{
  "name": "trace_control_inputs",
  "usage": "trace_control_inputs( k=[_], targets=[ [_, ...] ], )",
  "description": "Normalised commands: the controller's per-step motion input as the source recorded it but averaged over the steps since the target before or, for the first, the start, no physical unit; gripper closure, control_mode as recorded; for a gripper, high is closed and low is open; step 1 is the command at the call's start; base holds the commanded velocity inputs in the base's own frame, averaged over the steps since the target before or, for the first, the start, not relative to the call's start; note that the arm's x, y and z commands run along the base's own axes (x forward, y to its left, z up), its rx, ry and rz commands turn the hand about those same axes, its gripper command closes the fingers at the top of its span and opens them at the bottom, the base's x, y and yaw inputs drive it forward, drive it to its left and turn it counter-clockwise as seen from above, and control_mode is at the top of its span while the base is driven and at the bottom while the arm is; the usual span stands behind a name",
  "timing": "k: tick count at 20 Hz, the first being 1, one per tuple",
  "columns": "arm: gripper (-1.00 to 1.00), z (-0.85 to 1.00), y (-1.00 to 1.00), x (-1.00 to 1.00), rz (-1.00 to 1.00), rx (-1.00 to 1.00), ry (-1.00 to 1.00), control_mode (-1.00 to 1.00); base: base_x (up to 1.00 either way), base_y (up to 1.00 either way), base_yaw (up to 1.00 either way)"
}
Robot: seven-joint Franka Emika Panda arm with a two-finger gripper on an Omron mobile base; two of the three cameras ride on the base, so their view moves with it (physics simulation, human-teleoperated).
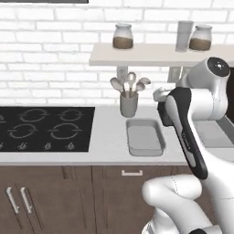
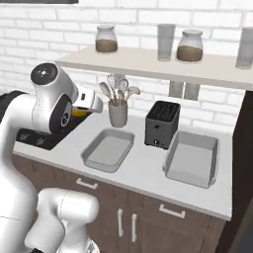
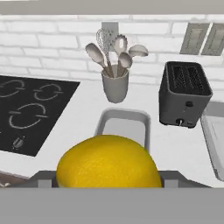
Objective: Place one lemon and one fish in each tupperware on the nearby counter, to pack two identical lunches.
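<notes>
Hand view: pincer is clamped on a lemon, held above the table short of the near tupperware. That tub looks empty; second tupperware sits right of the toaster. Risks: a round fruit in a wide grip may slip; releasing too early lands it on the table, where it may roll. Utensil holder stands just behind the tub, so overshooting could clip it.

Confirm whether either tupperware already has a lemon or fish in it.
No: in the right base view both the left tupperware and the right tupperware show only bare grey floors.
</notes>
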Motion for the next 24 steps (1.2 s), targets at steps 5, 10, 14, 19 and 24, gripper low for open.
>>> trace_control_inputs(
  k=[5, 10, 14, 19, 24],
  targets=[
    [1.0, 0.0, 0.0, 0.0, 0.0, 0.0, 0.0, 1.0, 0.23, 0.59, -0.25],
    [1.0, -0.38, -0.21, 0.02, -0.07, 0.0, 0.06, -1.0, 0.0, 0.0, -0.09],
    [1.0, -0.88, -0.51, 0.35, -0.02, 0.0, 0.16, -1.0, 0.0, 0.0, 0.0],
    [1.0, -0.94, -0.17, 0.45, 0.0, 0.0, 0.11, -1.0, 0.0, 0.0, 0.0],
    [1.0, -0.75, 0.0, 0.43, 0.0, 0.0, 0.09, -1.0, 0.0, 0.0, 0.0]
  ],
)
